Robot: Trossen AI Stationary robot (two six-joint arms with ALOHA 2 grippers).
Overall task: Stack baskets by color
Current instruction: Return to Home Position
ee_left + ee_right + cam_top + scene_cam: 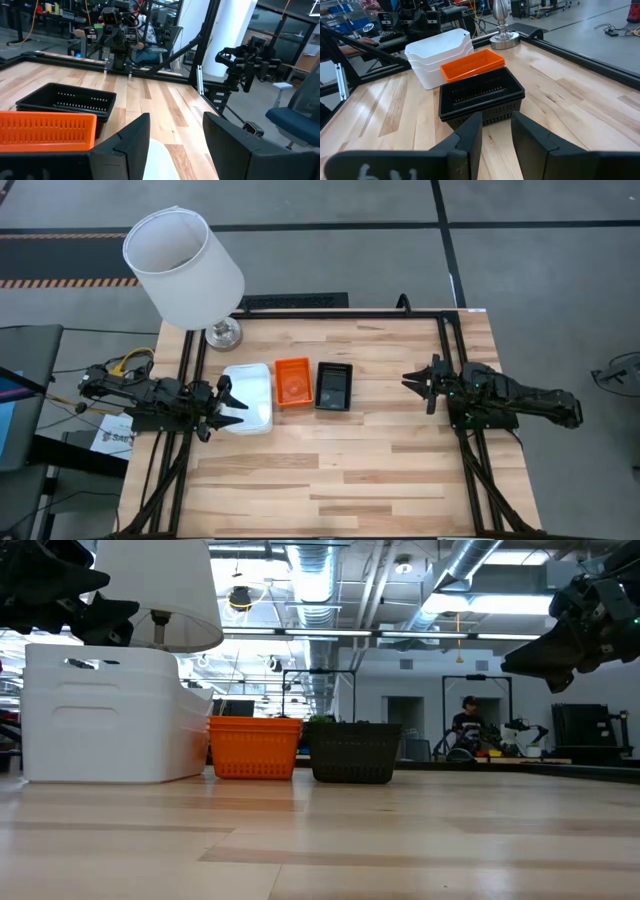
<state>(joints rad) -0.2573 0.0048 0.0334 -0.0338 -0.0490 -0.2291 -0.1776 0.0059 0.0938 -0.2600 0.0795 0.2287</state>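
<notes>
Three stacks of baskets stand side by side on the wooden table: white (248, 397), orange (293, 381) and black (334, 385), each resting on its base. In the right wrist view the white stack (440, 55), orange stack (472, 65) and black stack (480, 97) show nested layers. My left gripper (232, 406) hovers open at the white stack's left edge, above the table. My right gripper (418, 383) hovers open to the right of the black stack, well apart from it.
A big white lampshade (183, 268) on a metal lamp foot (224, 333) stands at the table's far left corner. A black frame rail (300, 302) runs along the far edge. Bare wood lies across the table's near half (330, 480).
</notes>
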